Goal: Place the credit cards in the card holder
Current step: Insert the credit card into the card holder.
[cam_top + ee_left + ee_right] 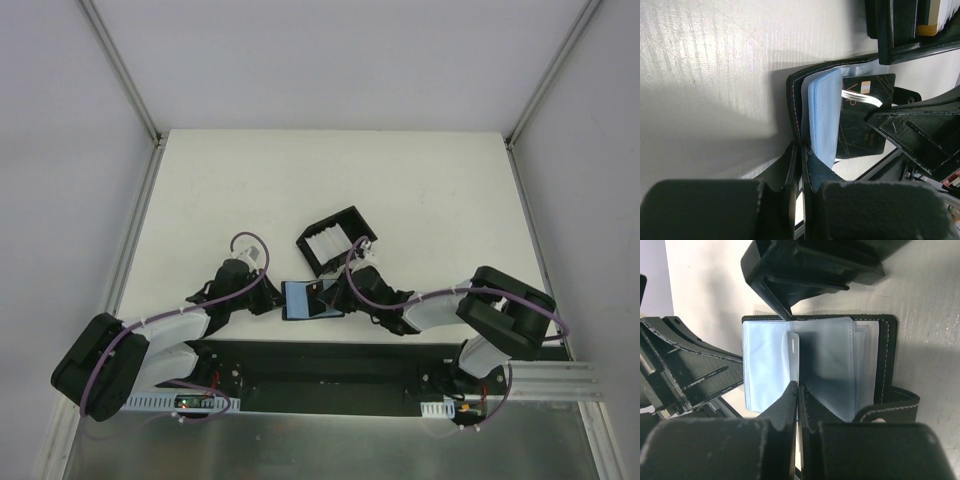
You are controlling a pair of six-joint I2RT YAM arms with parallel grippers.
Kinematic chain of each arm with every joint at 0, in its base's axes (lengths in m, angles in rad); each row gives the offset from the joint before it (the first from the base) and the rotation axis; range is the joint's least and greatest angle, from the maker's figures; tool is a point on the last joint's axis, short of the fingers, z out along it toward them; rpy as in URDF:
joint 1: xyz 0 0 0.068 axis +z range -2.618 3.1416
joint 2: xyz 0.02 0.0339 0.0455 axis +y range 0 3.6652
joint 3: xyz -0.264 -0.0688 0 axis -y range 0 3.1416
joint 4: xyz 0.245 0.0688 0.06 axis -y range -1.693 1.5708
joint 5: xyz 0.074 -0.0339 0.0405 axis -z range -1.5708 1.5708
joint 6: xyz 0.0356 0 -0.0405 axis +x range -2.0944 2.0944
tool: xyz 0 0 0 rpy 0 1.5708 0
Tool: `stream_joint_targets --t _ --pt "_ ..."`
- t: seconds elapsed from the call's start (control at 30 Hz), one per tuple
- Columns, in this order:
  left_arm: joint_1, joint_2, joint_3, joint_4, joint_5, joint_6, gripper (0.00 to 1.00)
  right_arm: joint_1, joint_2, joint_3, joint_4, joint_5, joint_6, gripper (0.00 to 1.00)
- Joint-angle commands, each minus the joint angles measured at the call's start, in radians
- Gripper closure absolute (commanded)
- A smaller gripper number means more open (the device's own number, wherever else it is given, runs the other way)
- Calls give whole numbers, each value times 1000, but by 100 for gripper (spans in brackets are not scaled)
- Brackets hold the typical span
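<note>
Pinching the card holder point(312, 300) by its cover, the left gripper point(801, 156) steadies it while the right gripper point(798, 390), clamped on 1 dark credit card point(862, 120), holds that card edge-on at the open sleeves point(827, 360).

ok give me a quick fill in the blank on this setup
1. The card holder on the table lies ___, not closed.
2. Its plastic sleeves are pale ___.
3. The right gripper is ___ on one sleeve.
4. The pale cards sit in the black ___.
Missing: open, blue, shut, tray
</note>
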Motion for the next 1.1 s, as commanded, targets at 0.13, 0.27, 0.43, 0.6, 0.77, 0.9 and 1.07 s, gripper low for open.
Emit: stream_joint_targets --t 0.13,0.27,0.43,0.6,0.77,0.9,1.07 --pt "-12 30 -3 -129 -51 60 100 -7 64 34 -31 -42 -3 100" --pt "-12 27 -6 -127 -54 57 100 -8 81 28 -21 -45 14 100" --pt "-14 29 -6 -127 -56 57 100 -1 104 41 -11 -74 19 100" --pt "-12 33 -3 -129 -60 55 100 4 58 19 -46 -86 40 100" --pt "-12 29 0 -127 -61 55 100 13 96 74 -102 -119 28 98" --pt "-14 27 3 -127 -56 59 100 8 99 93 -135 -107 14 75" --pt "-12 23 0 -129 -53 63 100 -7 -20 108 -339 13 -82 52"
